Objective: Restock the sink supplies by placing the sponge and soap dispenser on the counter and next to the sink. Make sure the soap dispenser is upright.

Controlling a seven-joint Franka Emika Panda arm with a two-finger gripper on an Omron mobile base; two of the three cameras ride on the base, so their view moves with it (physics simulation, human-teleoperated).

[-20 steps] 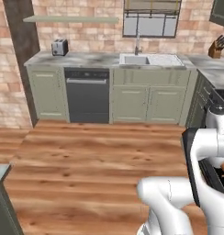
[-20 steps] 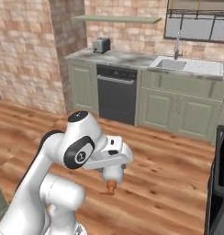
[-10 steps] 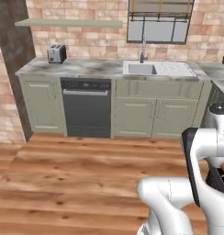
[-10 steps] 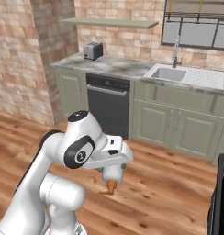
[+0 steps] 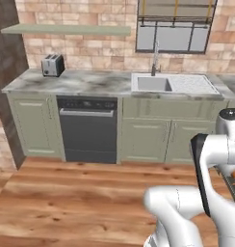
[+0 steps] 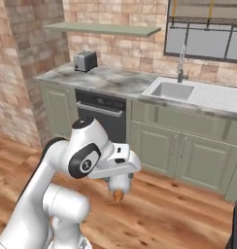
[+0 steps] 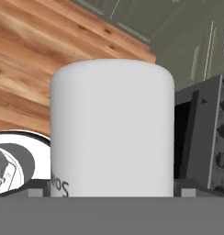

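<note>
Left base view. The counter (image 5: pixel 90 83), a marble surface over sage-green fronts, runs across the middle of the frame, with a silver toaster (image 5: pixel 52 64) at its left end and a dark dishwasher panel (image 5: pixel 88 128) below. The sink (image 5: pixel 153 84) sits right of centre under its tall faucet (image 5: pixel 155 58), with the ribbed drainboard (image 5: pixel 194 85) beside it. The surface on either side of the sink bears neither sponge nor soap dispenser. The arm (image 5: pixel 213 159) rises folded at lower right, well apart from the surface.

Right base view. The same surface (image 6: pixel 106 78) and sink (image 6: pixel 173 90) appear from the other side; the marble next to the basin is again bare. The gripper (image 6: pixel 119 190) hangs low beneath the folded arm (image 6: pixel 86 155), pointing toward the wooden floor (image 6: pixel 164 214), well short of the cabinets. An orange-tipped part shows at its lower end; this is part of the held object.

Hand view. The white soap dispenser in the gripper blocks the centre; floor (image 7: pixel 36 55) and cabinet fronts (image 7: pixel 187 36) lie behind it. The fingers are hidden, but the jaws are closed on the dispenser.

Progress. Judged from these views, neither placement is done: the sponge remains to be found, carried and set beside the sink, and the held dispenser to be set there upright.
</note>
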